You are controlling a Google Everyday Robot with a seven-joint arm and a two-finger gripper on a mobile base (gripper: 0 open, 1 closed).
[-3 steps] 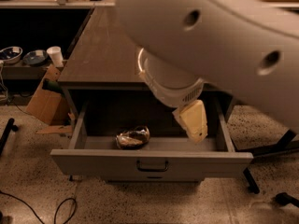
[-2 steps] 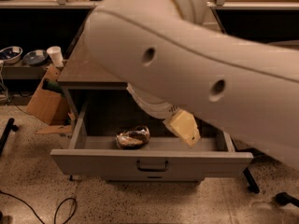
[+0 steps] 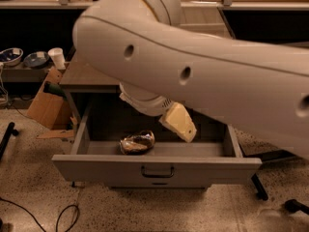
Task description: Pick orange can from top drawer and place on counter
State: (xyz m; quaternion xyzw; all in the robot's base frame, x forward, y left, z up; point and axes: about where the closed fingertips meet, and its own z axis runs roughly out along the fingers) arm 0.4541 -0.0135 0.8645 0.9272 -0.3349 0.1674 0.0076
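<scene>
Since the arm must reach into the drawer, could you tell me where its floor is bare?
Inside the top drawer, the floor is bare from the orange can to the right wall, under the gripper. A narrower strip lies between can and left wall. Only the can's spot is occupied.

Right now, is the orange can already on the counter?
No, the orange can lies inside the open top drawer, and the gripper hangs close beside it without touching.

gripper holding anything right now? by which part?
Nothing held: the cream gripper hangs over the open grey top drawer, clearly apart from the shiny orange-brown can lying on its floor.
</scene>
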